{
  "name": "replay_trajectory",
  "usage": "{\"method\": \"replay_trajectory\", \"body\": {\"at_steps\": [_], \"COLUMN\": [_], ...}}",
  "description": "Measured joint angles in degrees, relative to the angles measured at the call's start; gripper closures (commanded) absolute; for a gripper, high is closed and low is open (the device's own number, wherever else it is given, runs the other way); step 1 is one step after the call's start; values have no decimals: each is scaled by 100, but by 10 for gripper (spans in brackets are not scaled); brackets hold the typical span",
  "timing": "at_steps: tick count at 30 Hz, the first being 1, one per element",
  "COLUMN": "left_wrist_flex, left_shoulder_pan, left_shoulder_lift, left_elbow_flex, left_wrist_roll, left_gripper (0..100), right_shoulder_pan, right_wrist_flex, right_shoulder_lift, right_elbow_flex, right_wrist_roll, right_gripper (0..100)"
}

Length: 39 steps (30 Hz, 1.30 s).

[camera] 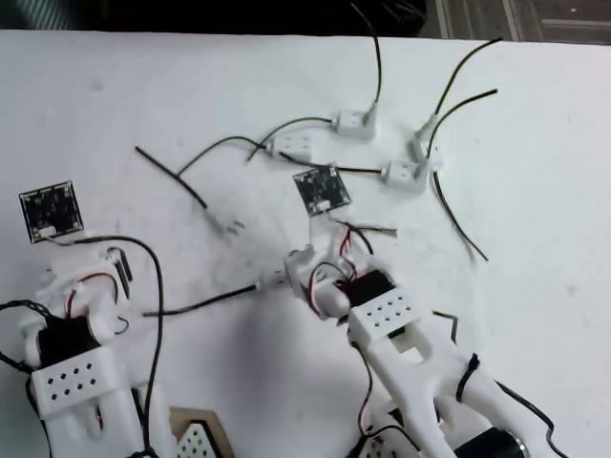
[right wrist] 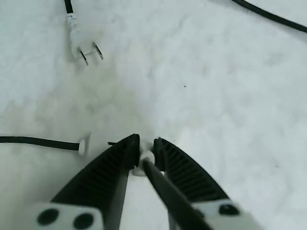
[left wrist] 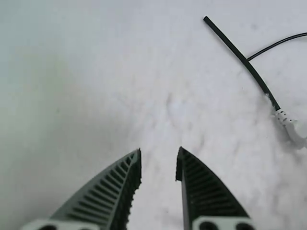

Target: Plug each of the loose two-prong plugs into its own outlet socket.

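Note:
My right gripper (right wrist: 145, 143) is shut on a small white plug (right wrist: 144, 157) whose black cord runs back between the fingers. In the high view this gripper (camera: 298, 260) is at the table's middle. A loose two-prong plug (right wrist: 81, 48) lies ahead of it on the table (camera: 229, 226). Another black cord end (right wrist: 80, 145) lies beside the fingertips. Four white outlet sockets (camera: 298, 143), (camera: 355, 122), (camera: 406, 175) lie farther back. My left gripper (left wrist: 158, 160) stands open over bare table at the near left (camera: 113, 260), with a loose plug (left wrist: 288, 125) off to one side.
Two black square camera boards are mounted on my grippers, one on the left (camera: 50, 210) and one on the right. Thin black cords (camera: 458, 215) trail from the sockets toward the back and right.

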Motion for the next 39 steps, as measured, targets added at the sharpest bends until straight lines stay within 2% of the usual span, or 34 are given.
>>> {"method": "replay_trajectory", "body": {"at_steps": [12,27,39], "left_wrist_flex": [0,0,0], "left_shoulder_pan": [0,0,0], "left_shoulder_lift": [0,0,0], "left_elbow_flex": [0,0,0], "left_wrist_roll": [0,0,0], "left_gripper": [860,860,861], "right_shoulder_pan": [-237,-659,-765], "right_wrist_flex": [114,360,475], "right_shoulder_lift": [35,-9,1248], "right_elbow_flex": [0,158,-343], "right_wrist_roll": [149,756,1002], "right_gripper": [982,982,982]}}
